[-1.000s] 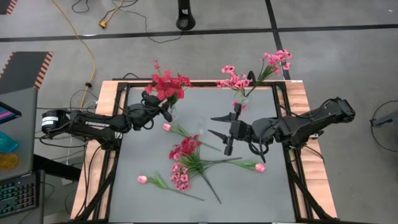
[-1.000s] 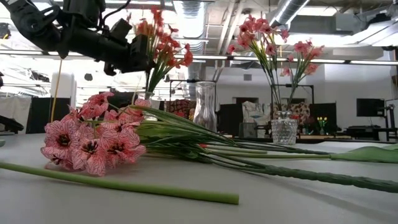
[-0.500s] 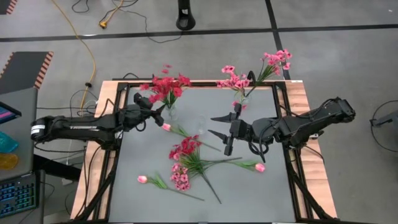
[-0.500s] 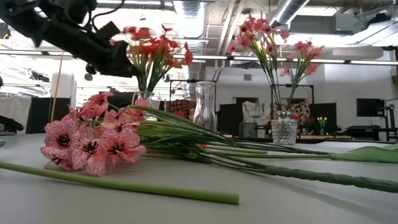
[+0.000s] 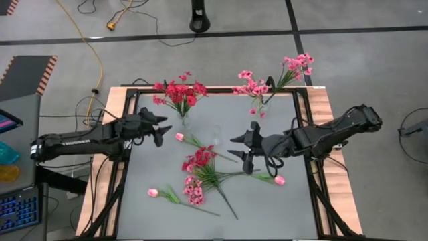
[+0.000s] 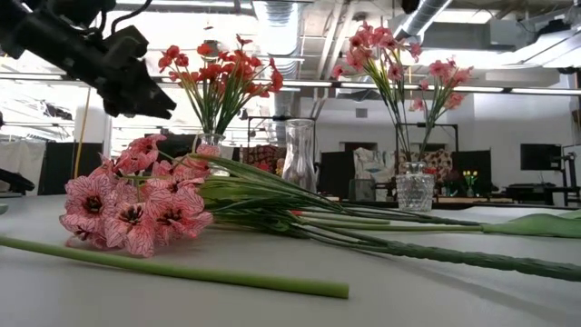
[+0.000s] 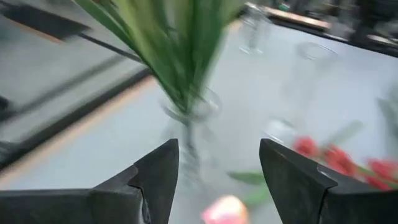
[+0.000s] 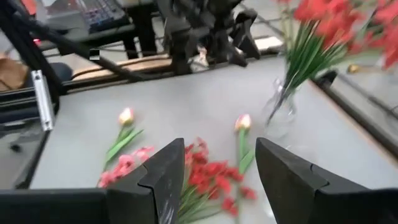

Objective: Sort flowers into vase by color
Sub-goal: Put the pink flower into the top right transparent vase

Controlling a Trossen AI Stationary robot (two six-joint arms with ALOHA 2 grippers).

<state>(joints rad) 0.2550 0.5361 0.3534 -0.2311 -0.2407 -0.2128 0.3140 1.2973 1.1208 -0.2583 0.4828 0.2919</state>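
Note:
A bunch of deep red flowers (image 5: 179, 92) stands with its stems in a clear vase (image 5: 184, 122) at the far left; it also shows in the low view (image 6: 222, 68). Pink sprays (image 5: 257, 86) stand in a vase (image 6: 415, 191) at the far right. An empty clear vase (image 5: 215, 134) stands between them. A red cluster (image 5: 198, 158), a pink spray (image 5: 194, 191) and three pale pink buds (image 5: 179, 136) (image 5: 152, 193) (image 5: 279, 179) lie on the table. My left gripper (image 5: 165, 130) is open and empty, left of the red vase. My right gripper (image 5: 239, 155) is open and empty, right of the lying red cluster.
The lying stems cross each other at the table's middle (image 5: 224, 181). The table's dark frame rail (image 5: 200, 89) runs just behind the vases. Bare grey tabletop lies at the near right (image 5: 281, 214) and near left (image 5: 140, 167).
My left gripper has drawn back from the red bunch toward the table's left edge. The bunch now stands in its vase on its own, its heads swung more upright and spread. My right gripper has shifted slightly toward the near edge and turned a little.

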